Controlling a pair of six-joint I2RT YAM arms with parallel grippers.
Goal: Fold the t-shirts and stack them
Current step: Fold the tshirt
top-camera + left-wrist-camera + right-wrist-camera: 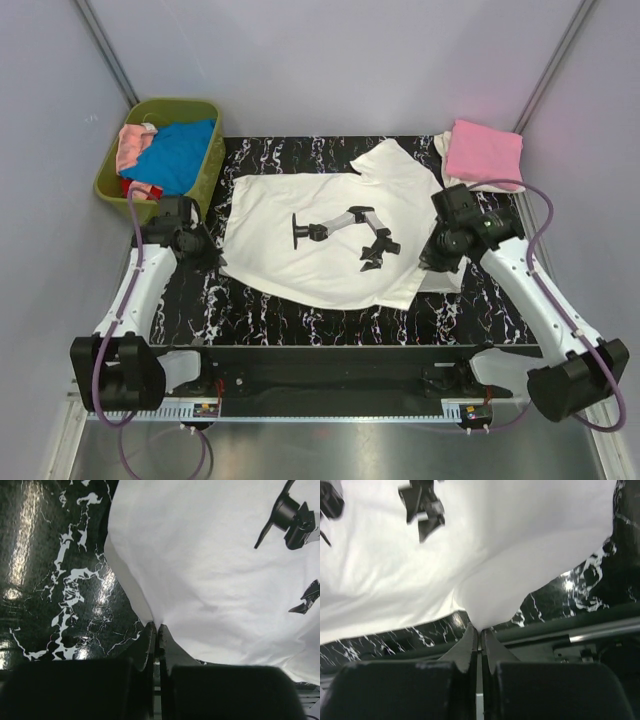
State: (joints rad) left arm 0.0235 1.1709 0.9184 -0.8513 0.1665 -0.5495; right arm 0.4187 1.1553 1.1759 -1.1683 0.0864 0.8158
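White cloth t-shirt (270, 225) printed with a black-and-grey robot arm lies spread across the middle of the black white-veined tabletop (250, 300), my left gripper (156, 627) clenched on its edge at eight o'clock, my right gripper (479, 629) clamped on its hem at four o'clock, a folded pink t-shirt (483, 152) at one o'clock.
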